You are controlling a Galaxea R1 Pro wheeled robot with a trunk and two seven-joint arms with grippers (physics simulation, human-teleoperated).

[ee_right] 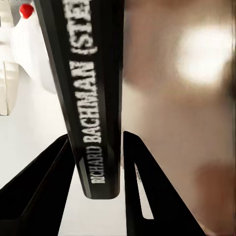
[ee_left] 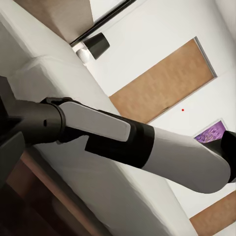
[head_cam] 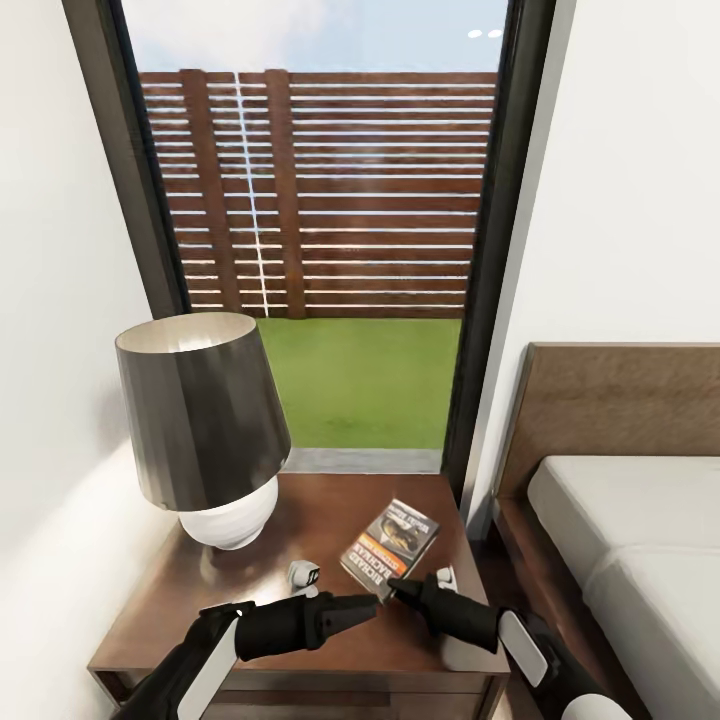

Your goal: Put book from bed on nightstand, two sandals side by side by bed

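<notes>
Book (head_cam: 390, 548) is seen over the right half of the nightstand (head_cam: 300, 640), tilted with its cover up, its near edge held by the right gripper (head_cam: 392, 590). In the right wrist view the spine (ee_right: 96, 113) is seen pinched between the two dark fingers (ee_right: 147, 187), so the jaws are closed narrowly on it. Whether the far edge already rests on the wood is hard to judge from the head view; it appears touching or just above. The book's transfer is judged nearly done: only release is left. No sandals are noted in these frames, so that half of the task is taken as still to do. The bed (head_cam: 640, 520) is seen just beside the nightstand, on the right. A lamp (head_cam: 205, 420) is noted at the nightstand's left rear. The right arm is reached in low over the front edge, forearm angled inward. The left gripper (head_cam: 365, 605) is pointed toward the book, close to the right one; its jaw state cannot be told.
</notes>
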